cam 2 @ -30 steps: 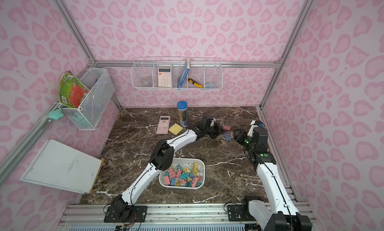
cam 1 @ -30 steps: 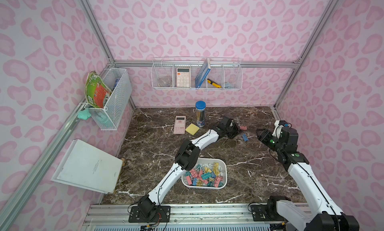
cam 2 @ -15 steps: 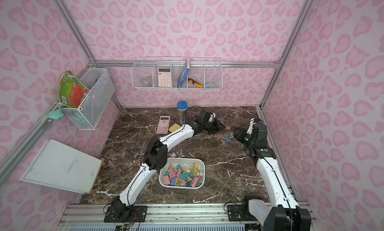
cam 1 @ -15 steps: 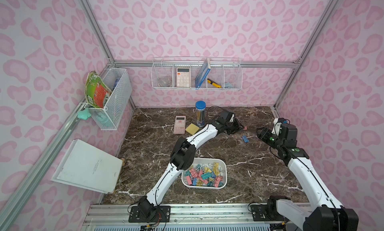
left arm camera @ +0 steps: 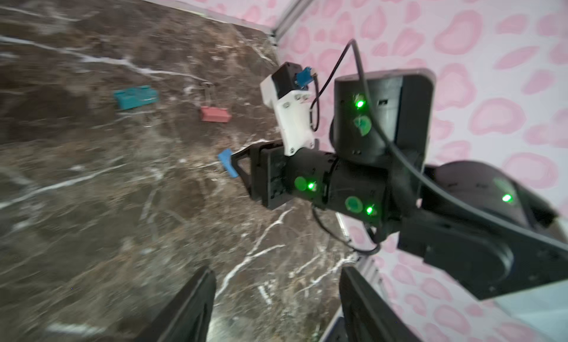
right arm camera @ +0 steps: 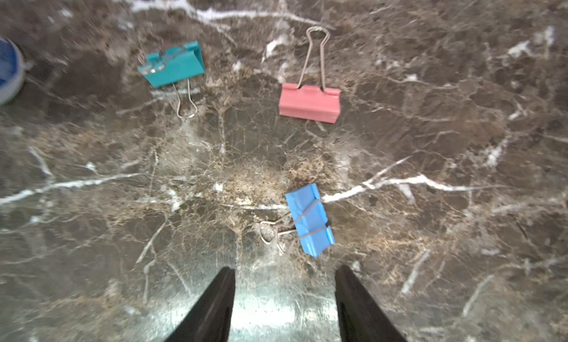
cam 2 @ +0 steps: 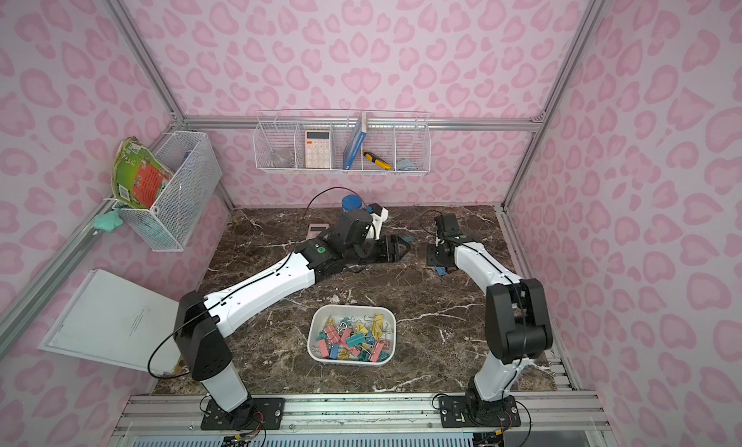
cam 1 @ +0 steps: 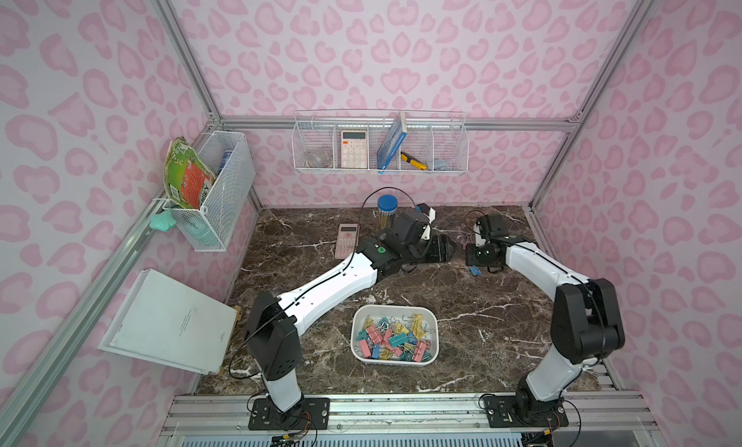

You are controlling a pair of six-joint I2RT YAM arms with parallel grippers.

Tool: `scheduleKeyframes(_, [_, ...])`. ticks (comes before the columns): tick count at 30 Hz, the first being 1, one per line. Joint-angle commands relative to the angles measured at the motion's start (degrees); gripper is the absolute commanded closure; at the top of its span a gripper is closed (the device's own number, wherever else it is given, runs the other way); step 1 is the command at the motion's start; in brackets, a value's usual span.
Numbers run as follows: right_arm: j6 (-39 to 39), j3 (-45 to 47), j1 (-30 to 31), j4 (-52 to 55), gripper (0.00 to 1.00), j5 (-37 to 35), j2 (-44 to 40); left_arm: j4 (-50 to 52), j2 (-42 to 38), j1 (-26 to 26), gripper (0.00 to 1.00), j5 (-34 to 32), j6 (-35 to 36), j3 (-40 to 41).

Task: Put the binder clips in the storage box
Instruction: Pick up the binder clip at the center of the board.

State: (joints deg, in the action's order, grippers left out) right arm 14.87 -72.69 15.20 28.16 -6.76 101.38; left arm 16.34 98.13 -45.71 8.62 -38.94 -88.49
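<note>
Three left out: teal clip [right arm camera: 172, 63], pink clip [right arm camera: 309, 102] and blue clip [right arm camera: 309, 222] lie flat on the table [right arm camera: 461, 140], well beyond the storage box [cam 1: 393, 362] on its far side, none touching another.
Storage box: already holds a dense heap of clips [cam 1: 395, 336] in pink, yellow, blue and teal.
Left gripper [cam 1: 445, 248]: reaches out beyond the box. A second ago its jaws were together; now they stand apart with nothing between them.
Right gripper [cam 1: 470, 259]: also beyond the box, a little to the box's right. It has come across and tipped down over the blue clip, which now lies just ahead of its fingertips. Its jaws are apart and empty.
What changed: the left jaws have opened and the right arm has closed in. The box and its heap have not moved.
Uncertain: the teal clip lies well below the left fingers, but I cannot tell whether they have just let it go or are readying to take it.
Meaning for the task: nearly done, I judge. Neither gripper carries a clip at this moment — so three picks and three trips back to the box remain, the blue one likeliest first.
</note>
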Motion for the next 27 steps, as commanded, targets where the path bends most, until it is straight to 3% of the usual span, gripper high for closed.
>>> scheduleKeyframes(1, [-2.6, -3.7, 2.9, 4.7, 0.48, -12.9, 5.4, 1.7, -5.0, 1.1, 0.28, -7.5, 4.2, 6.6])
scheduleKeyframes(5, [-2.9, -7.4, 4.2, 6.0, 0.57, -17.9, 9.8, 2.7, -8.3, 3.6, 0.22, -7.8, 2.8, 11.6])
scheduleKeyframes(13, [-3.9, -6.3, 5.4, 4.0, 0.88, -22.1, 10.7, 6.9, -7.7, 5.2, 0.18, -7.5, 3.1, 10.2])
scheduleKeyframes(17, [-3.7, -7.5, 5.6, 5.3, 0.95, -23.1, 12.3, 8.8, -6.6, 5.3, 0.17, -7.6, 2.6, 8.9])
scheduleKeyframes(22, [-3.2, -7.5, 5.8, 5.4, 1.0, -22.6, 11.9, 8.7, -7.4, 6.0, 0.06, -7.2, 1.3, 9.8])
scheduleKeyframes(27, [-1.4, -6.1, 7.7, 4.6, 1.0, -20.9, 3.1, 8.2, -11.1, 7.1, 0.04, -8.6, 1.4, 12.7])
